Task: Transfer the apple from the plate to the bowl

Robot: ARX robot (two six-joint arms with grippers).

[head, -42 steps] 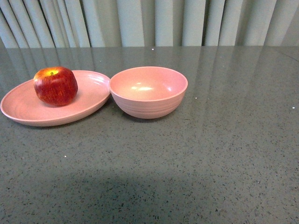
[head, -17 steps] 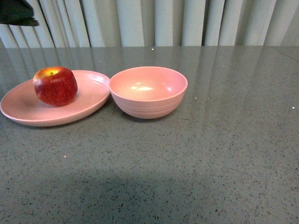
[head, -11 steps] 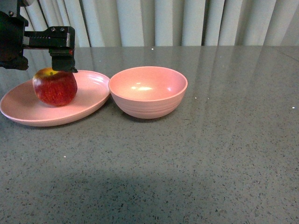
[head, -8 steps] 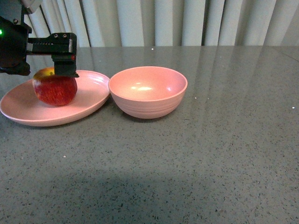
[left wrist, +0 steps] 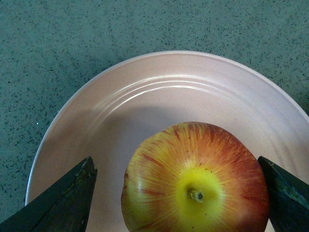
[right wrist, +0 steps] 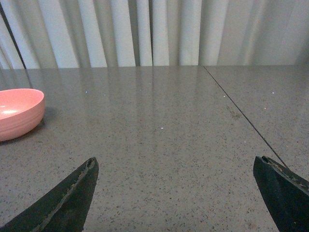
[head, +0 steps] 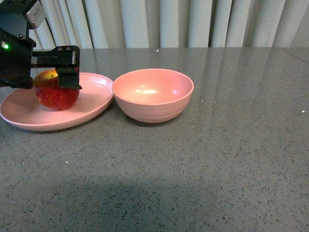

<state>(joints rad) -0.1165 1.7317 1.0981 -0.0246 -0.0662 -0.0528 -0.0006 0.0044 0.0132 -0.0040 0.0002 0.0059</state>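
Note:
The red apple sits on the shallow pink plate at the left of the table. My left gripper is open and has come down over the apple, one finger in front of it. In the left wrist view the apple with its yellow stem patch lies between the two open fingers, on the plate. The deep pink bowl stands empty just right of the plate. My right gripper is open and empty above bare table; the bowl shows at that view's edge.
The grey speckled table reaches back to pale curtains. A thin seam runs across the table in the right wrist view.
My left arm has come into view from the upper left and lowered onto the apple, its open fingers now straddling it. Apple, plate and bowl have stayed in place.

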